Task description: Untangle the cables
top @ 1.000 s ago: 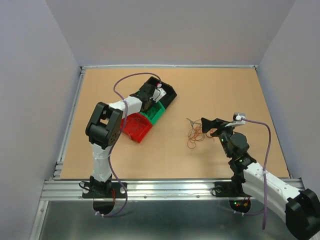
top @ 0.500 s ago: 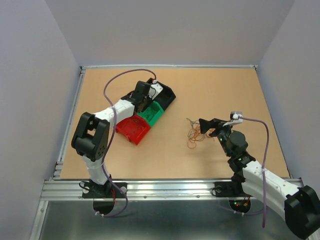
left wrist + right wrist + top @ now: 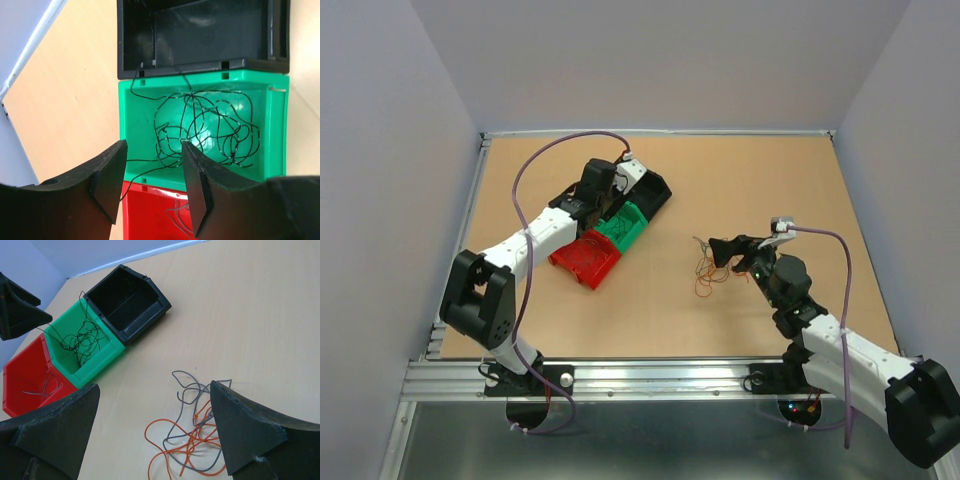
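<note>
There are two arms, and each has one gripper. There are three bins on the table (image 3: 770, 170), set touching in a row: a black bin (image 3: 652, 190), a green bin (image 3: 625, 226) and a red bin (image 3: 584, 259). The green one is in the middle.

The cables (image 3: 192, 440) lie loose on the table, well apart from the bins. They are thin and curly, some orange and some grey. They cross each other in one small messy clump, so they are too mixed up to count. A bunch of black cables (image 3: 205, 130) sits curled up in the green bin, with one end hanging over its wall. A few grey cables (image 3: 42, 385) lie in the red bin.

The left arm reaches from its base at the near left, up and across to the bins. Its left gripper (image 3: 154, 150) points down over the green bin. Its two fingers are apart and there is nothing between them.

The right arm stretches low from its base at the near right, toward the middle of the table. Its right gripper (image 3: 155, 387) is just beside the loose clump, on the clump's right in the top view. Its fingers are spread very wide and hold nothing. They do not touch the cables.
</note>
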`<action>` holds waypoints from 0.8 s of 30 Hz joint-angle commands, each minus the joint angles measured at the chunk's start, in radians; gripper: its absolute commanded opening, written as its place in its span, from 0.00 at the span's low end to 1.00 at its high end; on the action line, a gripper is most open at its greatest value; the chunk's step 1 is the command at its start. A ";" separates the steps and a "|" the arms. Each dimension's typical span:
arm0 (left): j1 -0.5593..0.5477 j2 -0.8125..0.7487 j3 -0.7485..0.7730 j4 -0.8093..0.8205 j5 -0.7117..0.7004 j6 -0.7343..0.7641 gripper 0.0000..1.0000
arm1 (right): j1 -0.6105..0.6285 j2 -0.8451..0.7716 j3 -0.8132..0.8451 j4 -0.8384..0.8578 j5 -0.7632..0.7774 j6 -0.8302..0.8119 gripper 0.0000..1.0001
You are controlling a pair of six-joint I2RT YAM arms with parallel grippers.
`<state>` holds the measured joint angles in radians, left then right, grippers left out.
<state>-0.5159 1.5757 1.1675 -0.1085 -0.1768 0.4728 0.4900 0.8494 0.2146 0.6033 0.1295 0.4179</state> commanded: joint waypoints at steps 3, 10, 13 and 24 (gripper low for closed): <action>-0.001 -0.003 -0.022 0.076 -0.065 0.000 0.60 | -0.007 0.013 0.074 0.016 -0.024 -0.018 0.96; 0.001 0.053 -0.017 0.219 -0.064 0.027 0.65 | -0.008 0.025 0.081 0.016 -0.034 -0.019 0.96; 0.002 0.088 0.006 0.248 -0.009 0.047 0.67 | -0.008 0.031 0.083 0.016 -0.036 -0.021 0.96; 0.017 0.253 0.116 0.225 0.007 0.064 0.54 | -0.008 0.033 0.085 0.016 -0.053 -0.030 0.96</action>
<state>-0.5117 1.8160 1.2133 0.0925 -0.1879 0.5266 0.4900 0.8852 0.2344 0.5961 0.0933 0.4076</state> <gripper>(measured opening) 0.618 0.962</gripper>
